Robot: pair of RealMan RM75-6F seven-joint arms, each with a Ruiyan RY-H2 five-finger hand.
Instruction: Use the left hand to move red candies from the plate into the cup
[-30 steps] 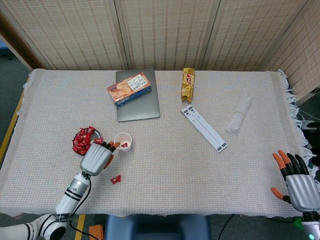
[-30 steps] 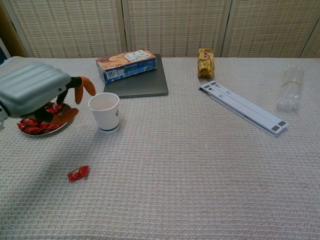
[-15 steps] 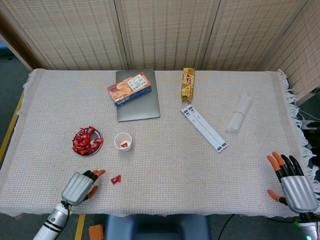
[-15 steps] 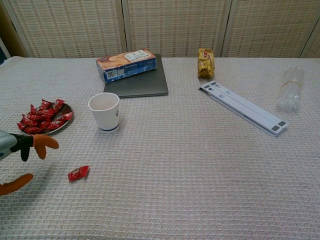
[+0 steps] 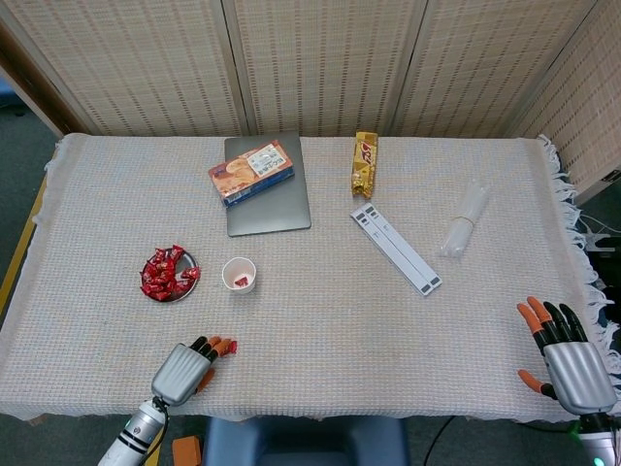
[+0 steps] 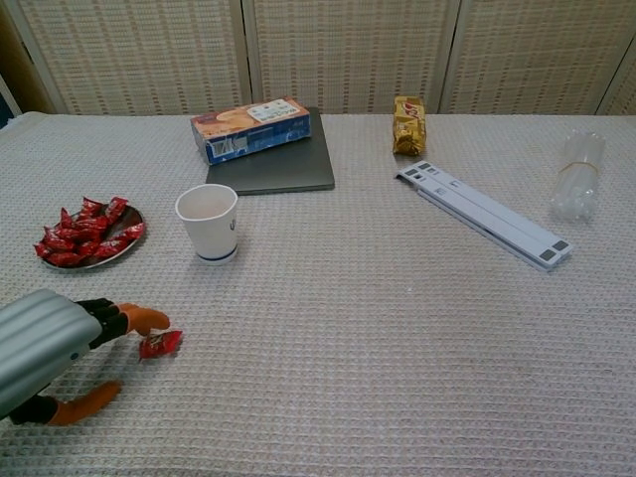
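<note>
The left robot hand (image 6: pixel 60 350) is seen low at the near edge of the cloth-covered desk (image 5: pixel 320 320), its fingers stretched forward and its orange fingertips (image 6: pixel 147 318) touching a single red wrapped candy (image 6: pixel 161 343) lying loose on the cloth. The candy is merely touched, not yet pinched; the thumb is held apart below the other fingers.

Beyond that hand, farther from the robot, a small round plate (image 5: pixel 186 283) heaped with red wrapped candies (image 5: pixel 163 273) is found, and just to the right of the plate a white paper cup (image 6: pixel 208 223) stands upright. In the head view one red candy is seen inside the cup.

Well beyond the cup, an orange and blue biscuit box (image 5: pixel 251 172) rests on a grey closed laptop (image 5: pixel 277 209).

The right robot hand (image 5: pixel 568 354) is held at the far right near corner, its fingers spread and nothing in them.
</note>
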